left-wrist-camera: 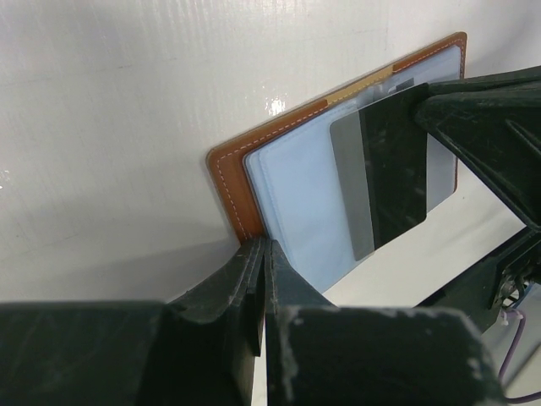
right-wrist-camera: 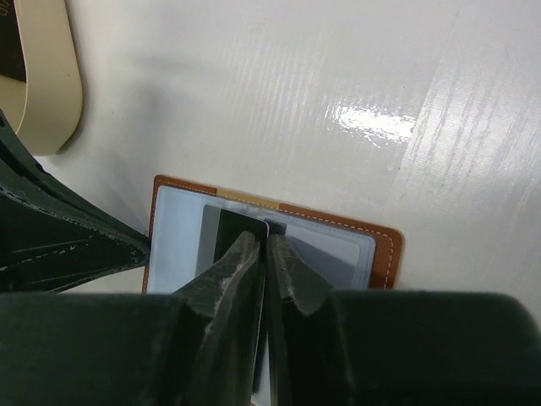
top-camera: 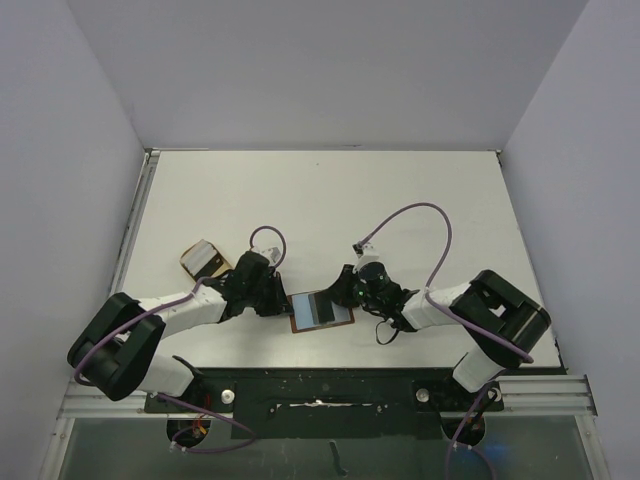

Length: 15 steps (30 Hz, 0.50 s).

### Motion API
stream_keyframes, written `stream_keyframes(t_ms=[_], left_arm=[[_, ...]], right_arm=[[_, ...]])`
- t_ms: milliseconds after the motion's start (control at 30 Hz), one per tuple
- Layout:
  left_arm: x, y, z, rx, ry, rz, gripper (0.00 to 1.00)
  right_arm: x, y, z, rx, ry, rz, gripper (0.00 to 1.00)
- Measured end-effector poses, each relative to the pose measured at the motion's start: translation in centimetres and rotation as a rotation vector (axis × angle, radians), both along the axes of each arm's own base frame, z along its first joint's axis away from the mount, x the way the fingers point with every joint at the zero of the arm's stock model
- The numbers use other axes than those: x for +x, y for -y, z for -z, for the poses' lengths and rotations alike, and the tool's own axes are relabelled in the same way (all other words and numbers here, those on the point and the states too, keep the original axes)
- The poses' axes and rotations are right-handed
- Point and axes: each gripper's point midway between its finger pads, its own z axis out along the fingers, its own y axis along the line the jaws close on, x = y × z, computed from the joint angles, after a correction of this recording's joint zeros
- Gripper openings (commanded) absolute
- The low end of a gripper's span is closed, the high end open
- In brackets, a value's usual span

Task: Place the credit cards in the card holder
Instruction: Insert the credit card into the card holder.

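Note:
The card holder [top-camera: 338, 318] lies open on the table between my two grippers, brown outside and pale blue inside [left-wrist-camera: 296, 194]. My left gripper [left-wrist-camera: 264, 245] is shut on its near brown edge; from above it sits at the holder's left side [top-camera: 281, 304]. My right gripper [right-wrist-camera: 266, 241] is shut on a credit card [right-wrist-camera: 230, 225] standing edge-on over the open holder [right-wrist-camera: 355, 247]. In the left wrist view this card [left-wrist-camera: 385, 173] shows a grey strip and a dark face, tilted against the blue pocket, with the right fingers [left-wrist-camera: 482, 118] on it.
A tan rounded dish [top-camera: 205, 260] sits left of the holder behind the left arm, and shows at the top left of the right wrist view [right-wrist-camera: 51, 85]. The white table [top-camera: 330, 200] runs to walls on three sides.

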Motion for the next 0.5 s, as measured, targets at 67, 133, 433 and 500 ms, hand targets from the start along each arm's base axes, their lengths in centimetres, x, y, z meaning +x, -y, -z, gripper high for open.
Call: stream_keyframes(t_ms=[67,133,433,500], left_arm=[[0.0,0.0,0.0,-0.003,0.001,-0.001,0.02],[0.0,0.1,0.0,-0.006,0.002,0.0,0.02],[-0.1,0.3,-0.1,-0.018,-0.001,-0.002,0.02],[-0.1,0.4,-0.1,-0.024,0.001,-0.002,0.02]], right_arm=[[-0.1,0.1,0.1,0.005,-0.019,0.01,0.24],[-0.4,0.2,0.0,0.005,-0.038,0.017,0.3],[-1.5,0.8,-0.8,-0.056,-0.123,0.009,0.43],[-1.7,0.8,-0.7,-0.062,-0.138,0.003,0.43]])
